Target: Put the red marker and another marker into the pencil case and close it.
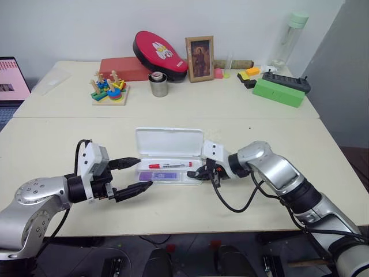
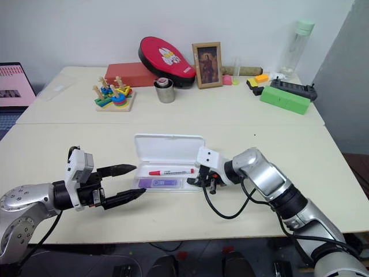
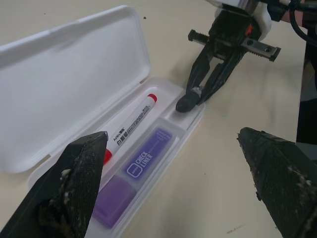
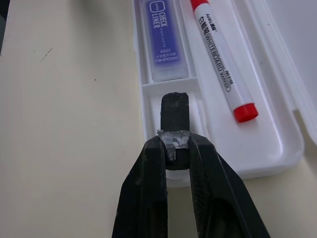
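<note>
You get bright, even overhead light; the table (image 1: 242, 109) shows only soft, faint shadows. Left wrist view: the near fingers (image 3: 74, 183) are blurred, while the pencil case (image 3: 69, 74) beyond them is sharp, without glare.

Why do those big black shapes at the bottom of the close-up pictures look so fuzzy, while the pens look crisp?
In the left wrist view the left pincer's fingers sit right at the lens, so they blur, while the red marker and pencil case stay sharp. In the right wrist view the right pincer is soft-edged; the purple highlighter's print reads clearly.
</note>
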Tool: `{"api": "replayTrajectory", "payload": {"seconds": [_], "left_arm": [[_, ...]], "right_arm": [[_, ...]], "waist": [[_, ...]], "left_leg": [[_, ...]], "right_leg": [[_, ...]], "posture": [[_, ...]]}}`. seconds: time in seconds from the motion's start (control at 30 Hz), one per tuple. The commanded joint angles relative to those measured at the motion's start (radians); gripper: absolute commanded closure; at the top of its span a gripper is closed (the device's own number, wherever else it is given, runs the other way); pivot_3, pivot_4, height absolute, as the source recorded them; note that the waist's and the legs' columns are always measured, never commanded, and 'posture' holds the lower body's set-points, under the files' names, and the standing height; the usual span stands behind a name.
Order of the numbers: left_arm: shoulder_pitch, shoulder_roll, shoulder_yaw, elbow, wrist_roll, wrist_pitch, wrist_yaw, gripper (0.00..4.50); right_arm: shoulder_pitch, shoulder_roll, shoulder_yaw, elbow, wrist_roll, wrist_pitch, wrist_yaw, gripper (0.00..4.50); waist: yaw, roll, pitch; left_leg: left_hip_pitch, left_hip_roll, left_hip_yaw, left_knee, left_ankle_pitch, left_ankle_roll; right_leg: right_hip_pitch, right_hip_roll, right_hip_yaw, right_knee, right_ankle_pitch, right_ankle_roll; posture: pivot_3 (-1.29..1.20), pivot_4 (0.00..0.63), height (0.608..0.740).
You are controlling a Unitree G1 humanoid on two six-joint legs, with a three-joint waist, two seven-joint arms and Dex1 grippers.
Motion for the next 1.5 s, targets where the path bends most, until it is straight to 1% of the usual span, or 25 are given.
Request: {"api": "replayTrajectory", "payload": {"seconds": [0.03,0.07,0.1,0.2,0.23,0.4,0.53,0.57,0.6,0.73,0.8,0.9,1.03,1.13,1.17,1.2,1.23,1.3,1.4,1.5], "left_arm": [[-0.008,-0.003,0.019,-0.034,-0.022,0.003,0.012,0.0],[-0.01,-0.003,0.018,-0.034,-0.023,0.003,0.012,0.0],[-0.012,-0.002,0.016,-0.033,-0.023,0.004,0.013,0.0],[-0.02,-0.002,0.011,-0.034,-0.025,0.006,0.017,0.0],[-0.023,-0.002,0.008,-0.035,-0.026,0.007,0.018,0.0],[-0.036,-0.007,-0.004,-0.034,-0.025,0.012,0.022,0.0],[-0.049,-0.021,-0.006,-0.033,-0.027,0.017,0.036,0.0],[-0.051,-0.026,-0.004,-0.032,-0.028,0.018,0.041,0.0],[-0.056,-0.036,0.0,-0.032,-0.032,0.022,0.055,0.0],[-0.072,-0.068,0.014,-0.03,-0.046,0.04,0.111,0.0],[-0.085,-0.081,0.019,-0.023,-0.038,0.046,0.15,0.0],[-0.124,-0.103,0.016,-0.004,-0.023,0.054,0.222,0.0],[-0.185,-0.15,0.032,0.005,-0.048,0.079,0.314,0.0],[-0.195,-0.165,0.045,0.008,-0.049,0.086,0.349,0.0],[-0.191,-0.165,0.05,0.004,-0.054,0.092,0.353,0.0],[-0.186,-0.165,0.055,0.0,-0.058,0.096,0.357,0.0],[-0.182,-0.165,0.06,-0.005,-0.063,0.1,0.361,0.0],[-0.175,-0.17,0.075,-0.012,-0.075,0.105,0.37,0.0],[-0.17,-0.176,0.091,-0.021,-0.081,0.094,0.372,0.0],[-0.17,-0.179,0.101,-0.031,-0.101,0.098,0.374,0.0]], "right_arm": [[-0.007,-0.001,-0.01,-0.012,-0.013,-0.01,-0.001,3.87],[-0.007,0.0,-0.01,-0.011,-0.015,-0.011,0.0,3.52],[-0.007,0.001,-0.011,-0.01,-0.017,-0.012,-0.001,3.39],[-0.011,0.011,-0.019,-0.012,-0.019,-0.012,-0.003,2.64],[-0.013,0.014,-0.023,-0.013,-0.018,-0.011,-0.004,2.48],[-0.026,0.021,-0.053,-0.023,-0.002,-0.002,0.002,1.3],[-0.058,0.017,-0.105,-0.049,0.042,0.021,0.026,0.37],[-0.072,0.018,-0.128,-0.055,0.062,0.029,0.034,0.21],[-0.094,0.023,-0.164,-0.056,0.093,0.034,0.043,0.06],[-0.185,0.063,-0.271,0.021,0.152,0.036,0.014,0.06],[-0.261,0.094,-0.318,0.128,0.145,0.02,-0.039,0.06],[-0.376,0.133,-0.354,0.324,0.096,-0.03,-0.132,0.06],[-0.498,0.187,-0.36,0.587,0.024,-0.119,-0.245,0.83],[-0.54,0.229,-0.356,0.721,-0.013,-0.188,-0.297,1.62],[-0.545,0.239,-0.356,0.742,-0.019,-0.2,-0.3,1.92],[-0.548,0.247,-0.354,0.758,-0.025,-0.21,-0.3,2.06],[-0.549,0.254,-0.351,0.769,-0.031,-0.217,-0.298,2.4],[-0.546,0.262,-0.34,0.779,-0.045,-0.227,-0.283,2.84],[-0.526,0.263,-0.304,0.767,-0.07,-0.238,-0.236,3.52],[-0.504,0.263,-0.287,0.727,-0.077,-0.224,-0.192,4.37]], "waist": [[0.0,0.0,0.0],[0.0,0.0,0.0],[0.0,0.0,0.0],[0.0,0.0,0.0],[0.0,0.0,0.0],[0.0,0.0,0.0],[0.0,0.0,0.0],[0.0,0.0,0.0],[0.0,0.0,0.0],[-0.001,0.0,0.0],[-0.002,0.0,0.0],[-0.004,0.0,0.0],[-0.002,0.0,0.0],[-0.005,-0.001,0.0],[-0.006,-0.001,0.0],[-0.006,0.0,0.0],[-0.006,0.0,0.0],[-0.006,0.001,0.0],[-0.007,0.001,0.0],[-0.006,0.001,0.0]], "left_leg": [[0.0,0.0,0.0,0.0,0.0,0.0],[0.0,0.0,0.0,0.0,0.0,0.0],[0.0,0.0,0.0,0.0,0.0,0.0],[0.0,0.0,0.0,0.0,0.0,0.0],[0.0,0.0,0.0,0.0,0.0,0.0],[0.0,0.0,0.0,0.0,0.0,0.0],[0.0,0.0,0.0,0.0,0.0,0.0],[0.0,0.0,0.0,0.0,0.0,0.0],[0.0,0.0,0.0,0.0,0.0,0.0],[0.001,0.0,0.0,0.0,0.0,0.0],[0.001,0.0,0.0,0.0,0.0,0.0],[0.001,0.0,0.0,0.0,0.0,0.0],[0.0,0.0,0.0,0.001,0.0,0.0],[0.0,0.0,0.0,0.0,0.0,0.0],[0.0,0.0,0.0,0.0,0.0,0.0],[0.0,0.0,0.0,-0.001,0.0,0.0],[0.0,0.0,0.0,-0.001,0.0,0.0],[-0.001,-0.001,0.0,-0.001,0.0,0.0],[-0.001,-0.001,0.0,-0.001,0.0,0.0],[0.0,0.0,0.0,-0.001,0.0,0.0]], "right_leg": [[0.0,0.0,0.0,0.0,0.0,0.0],[0.0,0.0,0.0,0.0,0.0,0.0],[0.0,0.0,0.0,0.0,0.0,0.0],[0.0,0.0,0.0,0.0,0.0,0.0],[0.0,0.0,0.0,0.0,0.0,0.0],[0.0,0.0,0.0,0.0,0.0,0.0],[0.0,0.0,0.0,0.0,0.0,0.0],[0.0,0.0,0.0,0.0,0.0,0.0],[0.0,0.0,0.0,0.0,0.0,0.0],[0.001,0.0,0.0,0.001,0.0,0.0],[0.001,0.0,0.0,0.001,0.0,0.0],[0.001,0.0,0.0,0.001,0.0,0.0],[0.001,0.0,-0.001,0.001,0.001,0.0],[0.001,0.0,0.0,0.001,0.001,0.0],[0.001,0.0,0.0,0.001,0.001,0.0],[0.001,0.0,0.0,0.001,0.001,0.0],[0.001,0.0,0.0,0.001,0.001,0.0],[0.0,0.0,0.0,0.001,0.001,-0.001],[0.0,0.0,0.0,0.001,0.001,-0.001],[0.0,0.0,0.0,0.001,0.001,0.0]], "posture": [[0.0,0.15,0.74],[0.0,0.15,0.74],[0.0,0.15,0.74],[0.0,0.15,0.74],[0.0,0.15,0.74],[0.0,0.15,0.74],[0.0,0.15,0.74],[0.0,0.15,0.74],[0.0,0.15,0.74],[0.0,0.15,0.74],[0.0,0.15,0.74],[0.0,0.15,0.74],[0.0,0.15,0.74],[0.0,0.15,0.74],[0.0,0.15,0.74],[0.0,0.15,0.74],[0.0,0.15,0.74],[0.0,0.15,0.74],[0.0,0.15,0.74],[0.0,0.15,0.74]]}}
